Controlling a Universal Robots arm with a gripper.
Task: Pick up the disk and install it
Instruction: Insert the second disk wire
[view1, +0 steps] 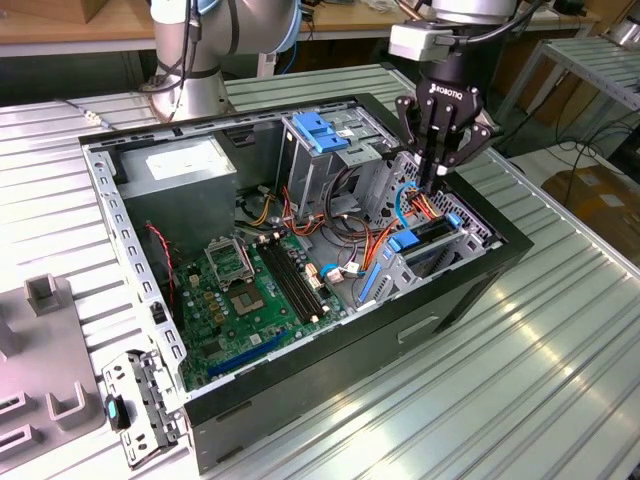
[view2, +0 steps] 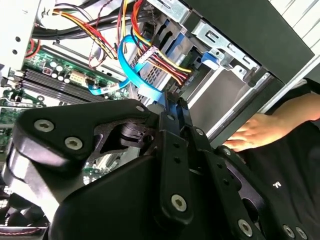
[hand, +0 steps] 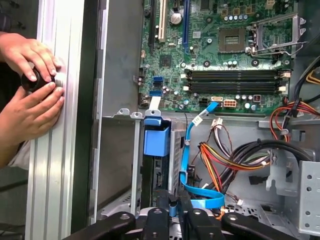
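Black two-fingered gripper (view1: 440, 172), fingers slightly apart at their tips, poised over the silver-metal, blue-railed disk (view1: 432, 235) seated edge-up in the open black computer case's (view1: 350, 360) front bay; risk: snagging the adjacent blue ribbon cable (hand: 187, 150) or orange wiring.

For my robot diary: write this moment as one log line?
gripper: fingers slightly open | above drive bay in computer case | disk: not identifiable | person's hands: on table

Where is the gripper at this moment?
In the exterior view the gripper hangs inside the open computer case at the exterior view's right, its tip just beside the blue cable.
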